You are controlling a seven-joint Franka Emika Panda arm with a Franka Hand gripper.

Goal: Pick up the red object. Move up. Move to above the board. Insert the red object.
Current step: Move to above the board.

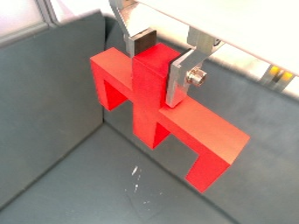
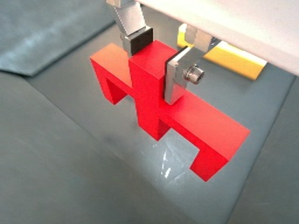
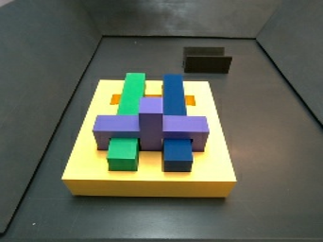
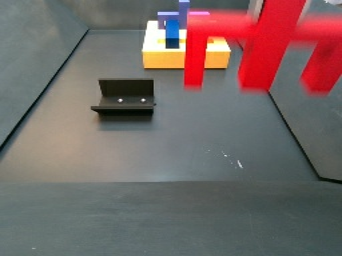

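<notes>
In both wrist views the gripper (image 1: 158, 66) (image 2: 156, 66) is shut on the red object (image 1: 146, 101) (image 2: 146, 96). Its silver fingers (image 1: 181, 79) clamp the upright stub from both sides. The bar and two legs hang below the jaws, off the dark floor. A side view shows the red object (image 4: 267, 40) large and blurred at the upper right, raised above the floor, with the gripper itself out of frame. The board (image 3: 151, 175) (image 4: 160, 55) is a yellow slab carrying green, blue and purple blocks. An edge of the board (image 2: 228, 57) shows beyond the fingers in a wrist view.
The fixture (image 3: 209, 61) (image 4: 124, 97), a dark L-shaped bracket, stands on the floor apart from the board. Grey walls (image 3: 51, 85) enclose the dark floor (image 4: 174, 150) on all sides.
</notes>
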